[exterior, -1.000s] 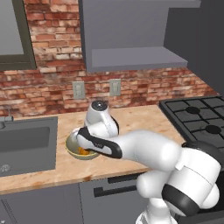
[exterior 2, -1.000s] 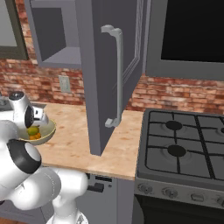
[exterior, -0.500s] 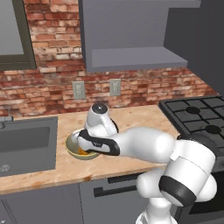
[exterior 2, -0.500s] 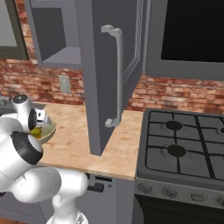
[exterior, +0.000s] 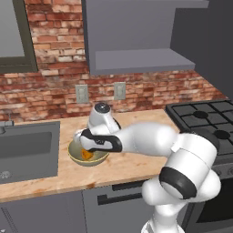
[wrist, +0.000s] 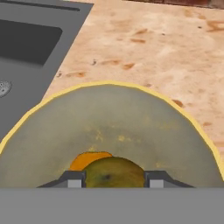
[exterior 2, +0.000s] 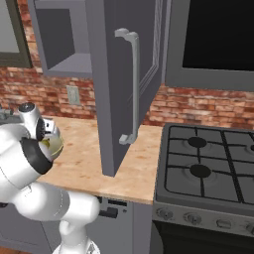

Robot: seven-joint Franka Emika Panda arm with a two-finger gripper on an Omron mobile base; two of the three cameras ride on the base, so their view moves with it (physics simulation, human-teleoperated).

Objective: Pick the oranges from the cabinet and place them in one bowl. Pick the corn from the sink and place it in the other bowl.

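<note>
- Sink (exterior: 27, 152), left edge of the left base view: dark recessed basin set into the counter (exterior: 136, 164). The corn can't be made out in it from here. My guess: a stiff, light, ribbed cob, best pinched across its middle, with the long axis square to the jaws so it doesn't roll.
- Bowl (exterior: 88, 156), centre-left of the left base view, sits on the counter just right of the sink. In the hand view its yellow rim (wrist: 109, 85) arcs across mid-frame, and the glossy inside looks slick.
- Bright orange fruit (wrist: 89, 160) already lies in the bowl, bottom centre of the hand view, partly hidden behind the green one.
- Yellow-green fruit (wrist: 114, 172) sits low over the bowl's floor, just in front of the orange one, at the bottom centre of the hand view.
- Gripper (wrist: 114, 178): jaws clamped on the yellow-green fruit, one fingertip (wrist: 73, 180) to each side of it.
- Handling call: small, round, firm and light, but smooth-skinned, so it rolls. Grip across the widest part. Release it low or it may knock the other fruit or climb the slick wall.
- Cabinet (exterior 2: 74, 64), upper left of the right base view: door swung open, and the visible shelf floor is bare.
- Second bowl: can't locate it.
</note>
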